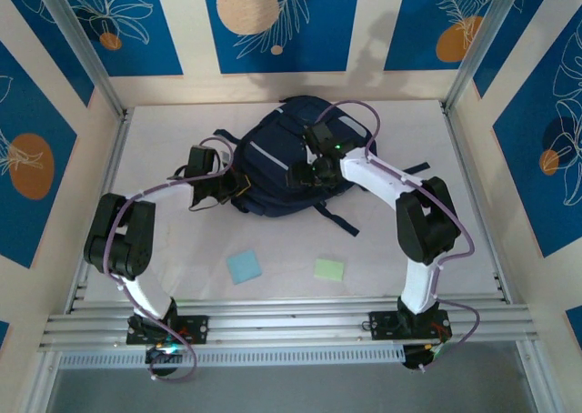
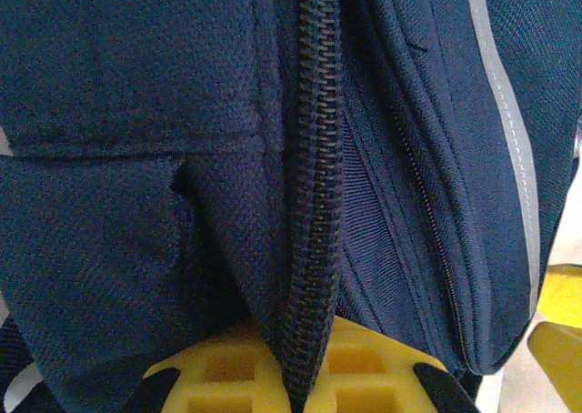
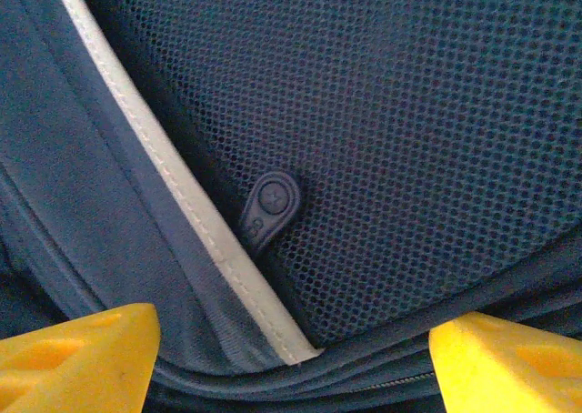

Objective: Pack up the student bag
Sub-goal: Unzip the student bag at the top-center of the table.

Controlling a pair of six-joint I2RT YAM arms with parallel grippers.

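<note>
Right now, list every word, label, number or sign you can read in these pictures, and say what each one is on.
There is no readable text.
Backpack: no legible word or brand on its fabric.
Zip pull on the backpack: small embossed marks, too small to read.
Blue paper square and green paper square on the table: no writing can be seen.

Cropped on every side in both wrist views: large dark navy fabric backpack (image 2: 136, 158). From above, partly hidden under both arms.

White-black arms (image 1: 386, 181), purple cables, yellow jaws.
</note>
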